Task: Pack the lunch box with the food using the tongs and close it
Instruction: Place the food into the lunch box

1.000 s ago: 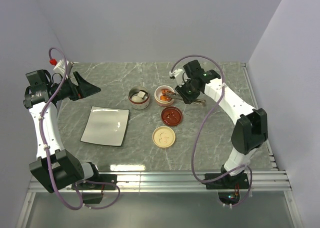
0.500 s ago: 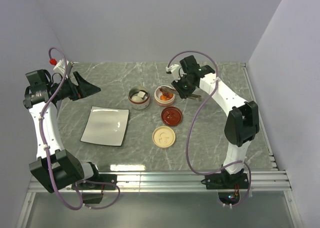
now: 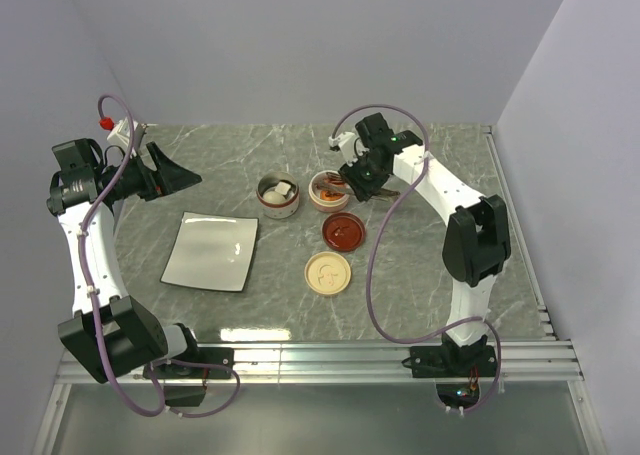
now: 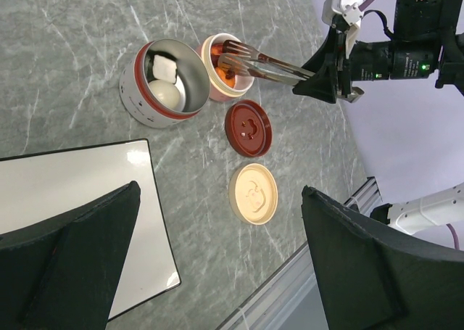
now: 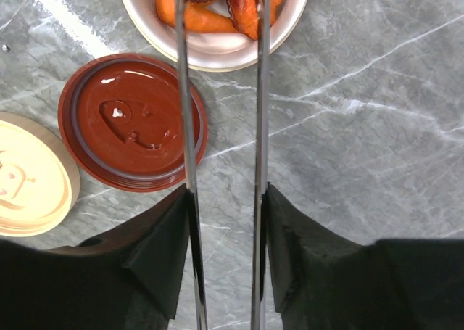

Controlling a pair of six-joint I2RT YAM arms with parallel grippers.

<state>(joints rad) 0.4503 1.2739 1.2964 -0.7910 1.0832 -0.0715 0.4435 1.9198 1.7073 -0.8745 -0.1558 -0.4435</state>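
The lunch box is two round pots: a grey-and-red tin (image 3: 278, 196) with a white egg-like ball (image 4: 165, 94) and a white piece inside, and a pink bowl (image 3: 329, 189) holding orange fried bits (image 5: 196, 14). My right gripper (image 5: 223, 199) holds the silver tongs (image 5: 185, 127). The two tong arms stand apart, their tips over the pink bowl (image 4: 226, 67). My left gripper (image 3: 175, 178) hangs open and empty, high at the far left, well away from the pots.
A dark red lid (image 3: 343, 231) and a cream lid (image 3: 328, 273) lie flat in front of the pots. A white square plate (image 3: 211, 251) sits to the left. The table's metal rail runs along the near edge (image 3: 400, 350).
My right arm has shifted left and back toward the pink bowl. Its jaws have eased wider and the tong arms have spread. The left arm has not moved.
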